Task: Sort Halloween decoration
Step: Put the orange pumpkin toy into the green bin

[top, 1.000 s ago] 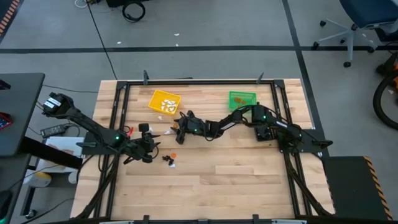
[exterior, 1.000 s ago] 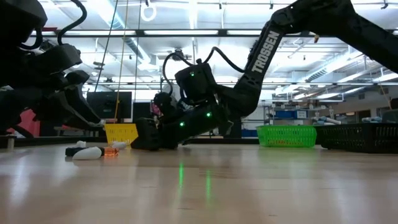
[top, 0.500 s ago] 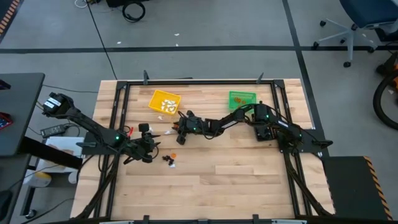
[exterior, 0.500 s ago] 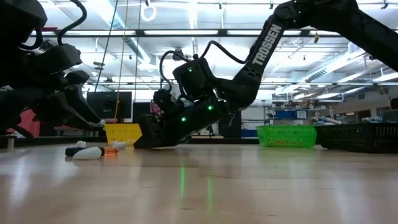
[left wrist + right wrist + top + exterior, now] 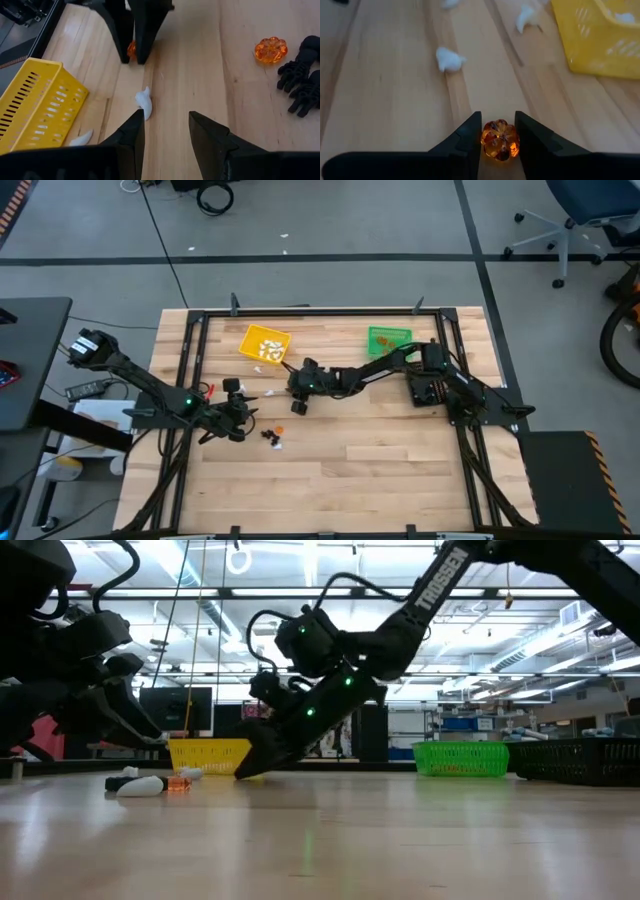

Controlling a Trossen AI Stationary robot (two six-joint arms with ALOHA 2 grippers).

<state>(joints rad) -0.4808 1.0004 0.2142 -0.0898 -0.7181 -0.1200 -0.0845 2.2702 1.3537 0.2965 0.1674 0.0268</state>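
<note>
Fingers of the right gripper [image 5: 499, 131] stand narrow on either side of an orange pumpkin [image 5: 500, 140], pressing it between them near the middle of the tabletop [image 5: 400, 470]. That grip suits the sorting: the green bin [image 5: 390, 338] at the far right already holds orange pieces, so this one probably belongs there. The yellow bin [image 5: 264, 344] at the far left holds white pieces, which fits the white trinkets lying loose just beside it.

The left gripper [image 5: 165, 131] waits at the near left with its fingers parted and nothing between them. It points towards a white trinket [image 5: 144, 101] just ahead.

By count, the right wrist view shows one pumpkin held and about three white pieces [image 5: 449, 59] loose on the wood. The left wrist view shows one more orange pumpkin [image 5: 270, 50] free on the tabletop, with two or so black spider-like trinkets [image 5: 301, 75] just beside it. Contents of the bins are too small to count.
</note>
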